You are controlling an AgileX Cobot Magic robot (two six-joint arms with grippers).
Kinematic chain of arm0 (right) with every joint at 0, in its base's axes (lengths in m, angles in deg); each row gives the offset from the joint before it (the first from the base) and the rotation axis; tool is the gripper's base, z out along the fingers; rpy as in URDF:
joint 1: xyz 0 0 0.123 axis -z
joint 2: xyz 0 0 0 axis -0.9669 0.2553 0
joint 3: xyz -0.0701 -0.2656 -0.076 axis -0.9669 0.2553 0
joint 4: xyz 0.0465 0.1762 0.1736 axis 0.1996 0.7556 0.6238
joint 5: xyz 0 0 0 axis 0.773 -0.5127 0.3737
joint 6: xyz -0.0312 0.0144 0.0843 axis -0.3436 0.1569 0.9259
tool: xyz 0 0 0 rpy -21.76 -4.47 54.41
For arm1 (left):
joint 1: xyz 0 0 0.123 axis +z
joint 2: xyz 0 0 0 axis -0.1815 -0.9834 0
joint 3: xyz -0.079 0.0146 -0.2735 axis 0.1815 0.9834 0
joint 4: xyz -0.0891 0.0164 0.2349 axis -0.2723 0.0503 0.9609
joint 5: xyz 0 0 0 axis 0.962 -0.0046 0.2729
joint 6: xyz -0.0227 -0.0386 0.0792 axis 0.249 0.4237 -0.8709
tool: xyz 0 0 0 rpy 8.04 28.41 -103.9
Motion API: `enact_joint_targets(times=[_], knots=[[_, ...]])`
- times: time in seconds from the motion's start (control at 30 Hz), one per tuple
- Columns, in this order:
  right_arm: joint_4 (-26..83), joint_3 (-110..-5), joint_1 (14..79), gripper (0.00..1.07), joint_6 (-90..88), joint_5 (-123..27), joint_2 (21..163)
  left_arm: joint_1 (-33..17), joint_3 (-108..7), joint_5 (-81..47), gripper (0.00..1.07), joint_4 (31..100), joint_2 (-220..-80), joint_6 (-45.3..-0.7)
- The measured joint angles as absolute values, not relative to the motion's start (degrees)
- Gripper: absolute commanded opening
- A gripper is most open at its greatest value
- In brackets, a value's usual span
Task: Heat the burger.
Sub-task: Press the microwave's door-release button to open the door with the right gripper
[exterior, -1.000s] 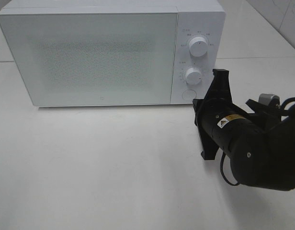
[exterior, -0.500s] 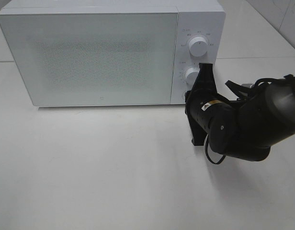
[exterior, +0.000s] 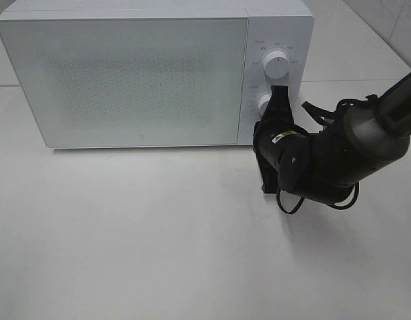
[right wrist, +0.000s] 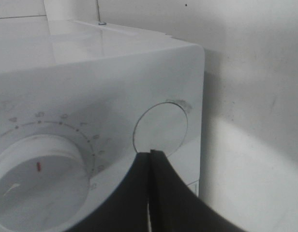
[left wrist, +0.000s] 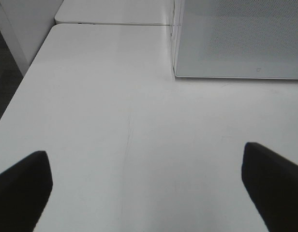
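Table [exterior: 125,233]: white and flat; it carries the microwave along its far edge.
Left gripper [left wrist: 144,150]: jaws spread wide with nothing between them, hanging over bare tabletop beside the table's left edge, on the near side of the microwave's front left corner.
Right arm [exterior: 339,153]: black, reaching in from the table's right edge toward the microwave's control panel.
Right gripper [right wrist: 150,154]: fingers pressed flat together, gripping nothing; the joined tips sit at the lower rim of the round button. Whether they actually touch it cannot be told.
Round button [right wrist: 161,128]: white, flush in the panel, at the microwave's lower right front corner.
Lower knob [right wrist: 40,179]: white with a red mark, just beside the button.
Upper knob [exterior: 277,65]: white, above the lower knob on the same panel.
Microwave [exterior: 279,27]: white, its door [exterior: 125,80] shut, the speckled window opaque.
Burger: in none of the views; where it lies cannot be told.
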State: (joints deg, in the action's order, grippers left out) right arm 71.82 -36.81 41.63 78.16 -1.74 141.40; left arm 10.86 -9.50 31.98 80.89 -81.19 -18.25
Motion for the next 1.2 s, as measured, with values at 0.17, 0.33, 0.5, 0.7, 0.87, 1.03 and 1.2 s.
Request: enact_joint_targets(times=[0.17,0.33,0.5,0.7,0.87,1.03,1.2], knots=[[72.1,-37.2,41.7,0.02,77.9,-2.0,142.3,10.9,-9.5,32.0,1.00,80.9,-81.2,-18.3],[72.3,-37.2,42.6,0.02,77.6,-2.8,142.7,10.9,-9.5,32.0,1.00,80.9,-81.2,-18.3],[72.5,-38.4,43.0,0.02,76.8,-3.0,142.7,10.9,-9.5,32.0,1.00,80.9,-81.2,-18.3],[72.9,-39.7,42.9,0.02,76.7,-2.9,144.6,10.9,-9.5,32.0,1.00,80.9,-81.2,-18.3],[73.8,-39.7,42.9,0.02,76.7,-1.3,145.2,10.9,-9.5,32.0,1.00,80.9,-81.2,-18.3],[74.4,-40.2,43.1,0.02,76.1,-0.8,145.4,10.9,-9.5,32.0,1.00,80.9,-81.2,-18.3],[75.0,-40.5,43.1,0.02,75.8,-0.9,145.6,10.9,-9.5,32.0,1.00,80.9,-81.2,-18.2]])
